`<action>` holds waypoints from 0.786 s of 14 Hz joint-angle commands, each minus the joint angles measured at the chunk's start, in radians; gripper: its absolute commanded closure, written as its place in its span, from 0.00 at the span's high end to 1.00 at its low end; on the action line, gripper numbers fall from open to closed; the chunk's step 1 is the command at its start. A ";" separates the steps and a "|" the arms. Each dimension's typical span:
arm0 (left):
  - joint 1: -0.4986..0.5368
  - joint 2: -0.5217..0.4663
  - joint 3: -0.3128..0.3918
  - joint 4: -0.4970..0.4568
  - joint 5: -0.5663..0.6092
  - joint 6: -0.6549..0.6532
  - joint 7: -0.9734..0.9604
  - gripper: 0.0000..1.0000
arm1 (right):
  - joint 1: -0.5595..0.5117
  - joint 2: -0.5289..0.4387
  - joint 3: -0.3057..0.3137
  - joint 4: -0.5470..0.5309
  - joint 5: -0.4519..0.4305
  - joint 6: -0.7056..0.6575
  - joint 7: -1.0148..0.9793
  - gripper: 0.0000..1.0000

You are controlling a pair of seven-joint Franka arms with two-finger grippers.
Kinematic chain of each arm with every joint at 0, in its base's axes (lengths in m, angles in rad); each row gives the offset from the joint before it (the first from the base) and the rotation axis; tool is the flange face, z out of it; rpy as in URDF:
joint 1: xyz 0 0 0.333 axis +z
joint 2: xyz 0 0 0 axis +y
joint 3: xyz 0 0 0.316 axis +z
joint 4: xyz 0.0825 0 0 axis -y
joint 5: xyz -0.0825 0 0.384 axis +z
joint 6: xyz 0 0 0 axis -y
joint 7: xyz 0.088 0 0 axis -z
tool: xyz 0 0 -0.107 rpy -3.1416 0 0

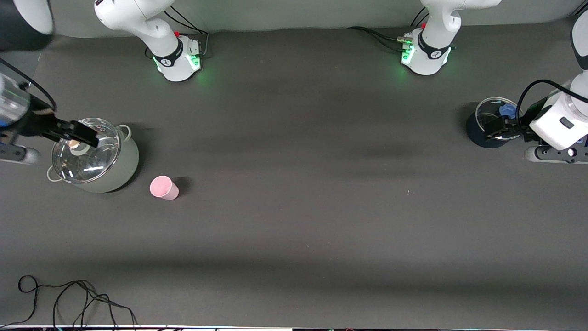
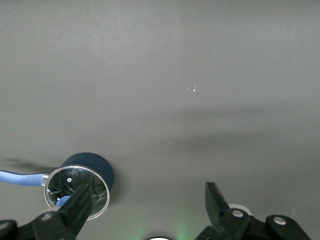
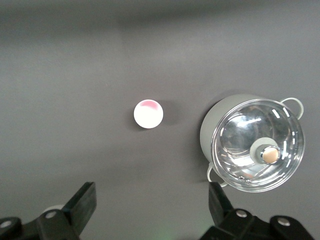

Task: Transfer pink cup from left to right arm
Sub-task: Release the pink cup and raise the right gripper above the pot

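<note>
My right gripper (image 1: 76, 133) hangs over the grey metal pot with a glass lid (image 1: 98, 158) and hides part of that lid and its knob in the front view; my arm above it runs off the picture's edge. In both wrist views my fingers (image 3: 82, 205) are cut off at the edge. My left gripper (image 1: 498, 126) covers part of the dark blue round pot with a clear lid (image 1: 482, 126); what the blue thing inside is, I cannot tell.
</note>
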 commanded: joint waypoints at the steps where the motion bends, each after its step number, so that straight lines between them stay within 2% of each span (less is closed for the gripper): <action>1: 0.026 -0.001 -0.028 0.015 -0.004 -0.019 -0.006 1.00 | -0.011 0.057 -0.018 0.084 0.014 -0.034 0.006 0.99; 5: 0.024 -0.001 -0.028 0.015 -0.004 -0.019 -0.004 1.00 | -0.054 0.085 -0.016 0.088 0.073 -0.022 0.003 1.00; 11: 0.018 -0.006 -0.027 0.002 0.006 -0.009 -0.003 1.00 | -0.059 0.088 -0.012 0.081 0.075 -0.023 0.002 1.00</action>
